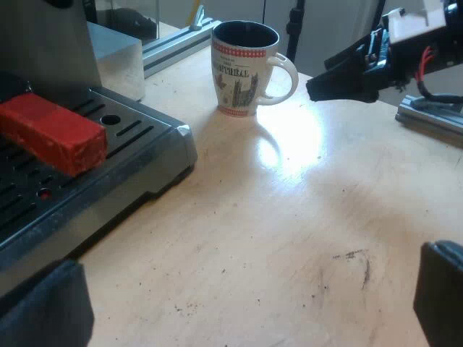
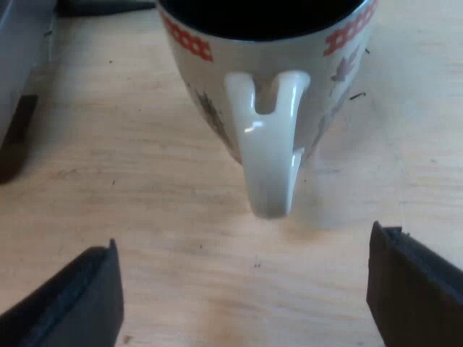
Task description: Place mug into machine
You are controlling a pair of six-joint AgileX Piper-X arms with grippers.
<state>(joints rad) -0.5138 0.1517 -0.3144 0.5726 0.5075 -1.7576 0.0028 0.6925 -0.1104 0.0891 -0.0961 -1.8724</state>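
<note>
The mug (image 2: pixel 268 72) stands upright on the table (image 1: pixel 289 217), directly ahead of the right tool (image 2: pixel 242 289), with its handle (image 2: pixel 266 159) turned toward that tool. This orientation puts the handle on the tool's centre line, which suits a grasp by the handle. The right tool is spread wide and holds nothing. Its two black fingers (image 2: pixel 72 296) stand one to each side of the handle's line, short of the handle and not touching it. The arm's pose appears low over the table, with the tool's axis pointing at the mug body.

The left tool (image 1: pixel 242 303) is likewise wide open and empty. It hovers above the table, with the mug well ahead of it. The drip tray (image 1: pixel 130 137) of the espresso machine (image 1: pixel 43 50) lies ahead and to one side of this tool, and the red end (image 1: pixel 51 134) of the holder's handle projects above the tray. The mug is near the tray's corner but not on it, so placement is not yet done.

Judgement: the next step is to close the right tool on the handle. An off-centre closure could turn or tip the mug.
</note>
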